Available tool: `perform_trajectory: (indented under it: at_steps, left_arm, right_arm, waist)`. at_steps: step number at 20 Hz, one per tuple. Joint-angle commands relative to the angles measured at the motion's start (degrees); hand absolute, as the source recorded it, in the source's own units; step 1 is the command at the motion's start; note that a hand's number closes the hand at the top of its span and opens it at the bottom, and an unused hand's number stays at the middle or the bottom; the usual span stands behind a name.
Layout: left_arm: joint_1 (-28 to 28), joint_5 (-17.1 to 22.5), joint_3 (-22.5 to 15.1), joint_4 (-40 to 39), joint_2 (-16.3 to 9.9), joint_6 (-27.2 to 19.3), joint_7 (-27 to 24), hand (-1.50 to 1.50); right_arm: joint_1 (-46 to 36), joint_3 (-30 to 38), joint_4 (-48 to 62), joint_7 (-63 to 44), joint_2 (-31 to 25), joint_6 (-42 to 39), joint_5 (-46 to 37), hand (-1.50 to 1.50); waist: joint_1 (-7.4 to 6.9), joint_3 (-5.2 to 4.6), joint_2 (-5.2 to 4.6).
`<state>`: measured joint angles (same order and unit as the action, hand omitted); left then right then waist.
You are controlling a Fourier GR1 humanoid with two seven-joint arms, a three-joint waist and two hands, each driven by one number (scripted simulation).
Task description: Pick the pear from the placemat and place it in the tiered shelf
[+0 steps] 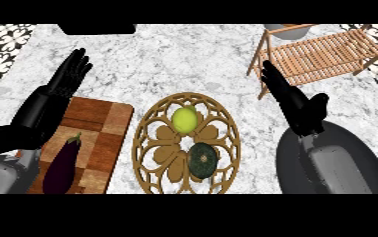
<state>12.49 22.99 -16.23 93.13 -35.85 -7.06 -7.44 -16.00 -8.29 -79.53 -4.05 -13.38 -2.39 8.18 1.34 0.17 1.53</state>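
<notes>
We have a single head view, set above the tabletop (184, 56) and looking steeply down on it at close range. Both forearms enter from the lower edge. The far side of the tabletop lies along the top. No second view overlaps it.

Light falls evenly and bright over the pale marbled bench (192, 56), with no glare spot anywhere on it. Shadows are faint: a soft grey smudge lies on the bench just left of the wooden shelf (317, 56), under its near legs, and only a thin dark edge shows beneath the placemat (186, 143). The dark squash (201, 160) on the placemat carries a small dull sheen. The black hands read as flat silhouettes with almost no shading. Focus looks uniform from the placemat outwards, and the shelf's straight slats show no bending.
</notes>
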Motion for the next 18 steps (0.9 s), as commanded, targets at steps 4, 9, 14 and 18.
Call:
perform_trajectory:
  at_steps: [4, 9, 14, 18]
  left_arm:
    - [-2.72, -0.65, 1.30, -0.82, 1.25, -3.64, 3.93, 0.00]
    - [-3.56, -1.68, -1.19, -2.18, 3.70, -6.47, 7.27, 0.00]
    - [-4.10, -0.70, 0.97, -2.51, 3.16, -6.61, 9.66, 0.00]
    - [-7.76, -1.91, 1.14, -0.35, 4.03, -7.21, 8.51, 0.00]
  right_arm:
    - [-12.05, 11.19, 4.34, 4.63, 6.91, 2.27, 10.95, 1.50]
    - [-10.75, 5.87, 16.31, -13.66, 1.38, 11.82, -2.01, 1.50]
    - [-12.11, 5.83, 13.96, -12.88, 5.87, 0.72, 7.46, -1.50]
    - [-10.95, 4.73, 7.03, -17.36, 4.32, -2.28, 8.39, -1.50]
  waist:
    - [-3.90, 0.01, -1.96]
    - [-3.94, -0.33, -2.33]
    - [-2.37, -0.12, -1.72]
    - [-1.50, -0.19, -1.32]
